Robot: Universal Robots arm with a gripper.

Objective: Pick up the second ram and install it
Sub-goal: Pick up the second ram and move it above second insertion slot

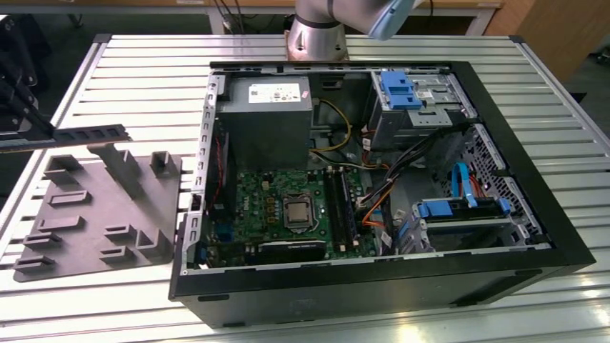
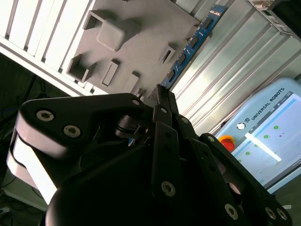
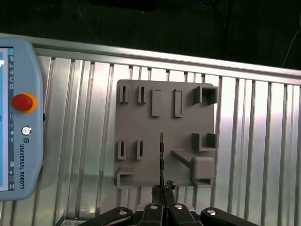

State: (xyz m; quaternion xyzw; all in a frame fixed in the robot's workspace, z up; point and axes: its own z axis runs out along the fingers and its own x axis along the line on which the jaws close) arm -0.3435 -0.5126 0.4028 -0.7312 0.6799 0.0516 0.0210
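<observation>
Jaws closed narrow on the middle of the ram (image 1: 91, 133), I think; both wrist views show my gripper (image 3: 163, 187) pinching it. Near the exterior view's left edge I see the ram held level high above the grey tray (image 1: 96, 214), well apart from the open case (image 1: 381, 282) at centre-right.

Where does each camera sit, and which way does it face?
Exterior view: off the arm, high, looking down on the computer case and moulded tray; the arm's base shows beyond the case.
First wrist view: on the arm, looking down past the gripper, which holds the second ram edge-on, onto the moulded tray.
Second wrist view: on the arm, looking slantwise along the gripper's linkage at the second ram's flat side.
Both wrist views share gripper, second ram, moulded tray, teach pendant.
</observation>
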